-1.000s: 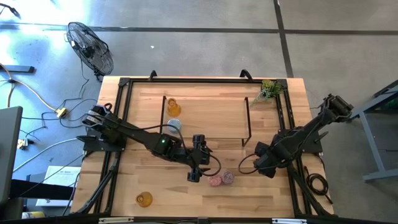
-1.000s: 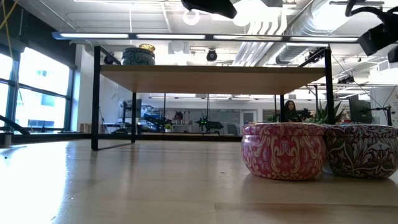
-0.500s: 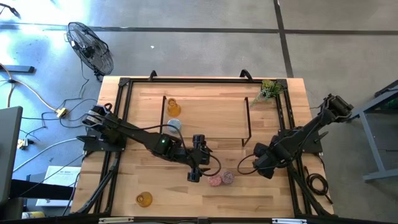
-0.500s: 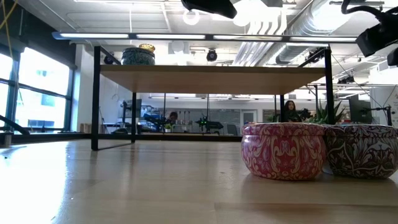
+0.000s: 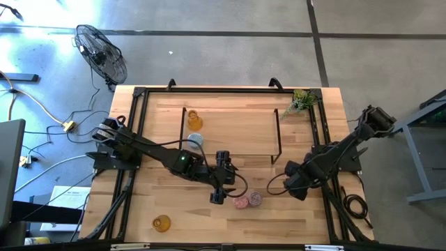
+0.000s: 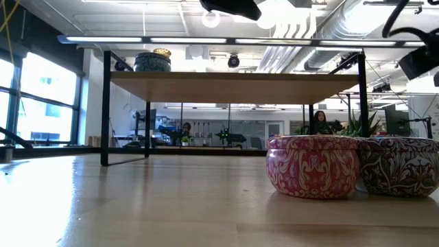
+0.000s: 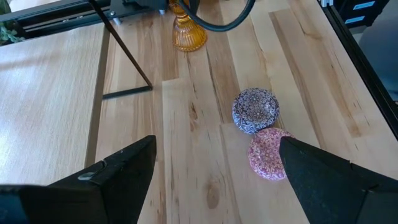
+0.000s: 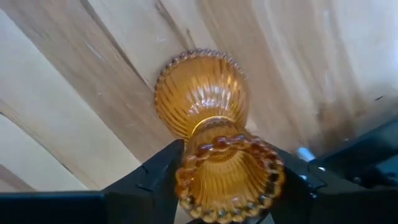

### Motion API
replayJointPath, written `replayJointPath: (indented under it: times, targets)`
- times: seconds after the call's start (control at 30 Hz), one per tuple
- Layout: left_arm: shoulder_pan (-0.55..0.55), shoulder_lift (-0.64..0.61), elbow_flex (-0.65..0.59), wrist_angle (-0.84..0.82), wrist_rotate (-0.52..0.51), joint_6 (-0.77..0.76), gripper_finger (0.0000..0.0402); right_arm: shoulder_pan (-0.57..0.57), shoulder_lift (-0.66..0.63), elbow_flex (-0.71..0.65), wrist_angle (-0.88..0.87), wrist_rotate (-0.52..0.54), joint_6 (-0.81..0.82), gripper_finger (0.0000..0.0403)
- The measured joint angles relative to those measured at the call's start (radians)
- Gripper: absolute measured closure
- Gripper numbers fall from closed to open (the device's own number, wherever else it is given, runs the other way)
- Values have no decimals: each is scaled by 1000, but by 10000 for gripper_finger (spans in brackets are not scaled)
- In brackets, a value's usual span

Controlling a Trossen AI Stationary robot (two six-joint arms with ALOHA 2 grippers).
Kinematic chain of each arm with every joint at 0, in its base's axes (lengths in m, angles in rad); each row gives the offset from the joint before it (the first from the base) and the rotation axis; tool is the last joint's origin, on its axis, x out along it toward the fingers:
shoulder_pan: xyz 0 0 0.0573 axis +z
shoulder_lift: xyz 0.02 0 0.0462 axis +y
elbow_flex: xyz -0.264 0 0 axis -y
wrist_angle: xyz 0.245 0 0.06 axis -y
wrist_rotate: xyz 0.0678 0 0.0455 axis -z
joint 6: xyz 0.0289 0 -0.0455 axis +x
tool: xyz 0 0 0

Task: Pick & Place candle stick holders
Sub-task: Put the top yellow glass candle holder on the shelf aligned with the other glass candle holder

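**Right hand clamped on an amber holder, left hand spread above the two pastel ones**

The right arm reaches in from the bench's right edge, folded low, its right hand (image 5: 291, 183) near the middle right of the bench (image 5: 209, 222). In its wrist view the dark fingers (image 8: 152, 177) close on the neck of an amber holder (image 8: 211, 137), beaded rim toward the camera and ribbed base toward the wood.

The left arm stretches from the left edge across to the bench's centre, with the left hand (image 5: 219, 189) pointing down toward the right edge. Its wrist view shows the two fingers (image 7: 124, 168) wide apart and holding nothing, above bare wood.

Just right of the left hand lie the pink holder (image 5: 241, 202) and the purple holder (image 5: 256, 199), touching side by side. On the shelf of the black-framed rack (image 5: 277, 136), at its left end, stand a second amber holder (image 5: 194, 120) and the blue holder (image 5: 194, 140). A third amber holder (image 5: 162, 223) stands alone at the near left of the bench. A green sprig (image 5: 301, 102) sits at the far right corner.
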Motion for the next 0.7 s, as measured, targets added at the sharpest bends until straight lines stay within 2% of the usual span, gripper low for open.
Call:
replayJointPath:
  times: [0.17, 0.3, 0.5, 0.7]
  targets:
    - [0, 0, 0, 0, 0, 0, 67, 0, -2, -29, 46, -23, -1, 252]
    - [0, 0, 0, 0, 0, 0, 67, 0, -9, -31, 69, -30, -3, 259]
    - [0, 0, 0, 0, 0, 0, 67, 0, -59, -31, 68, -36, 26, 235]
    - [0, 0, 0, 1, 0, 0, 67, 0, -107, -30, 68, 8, 52, 220]
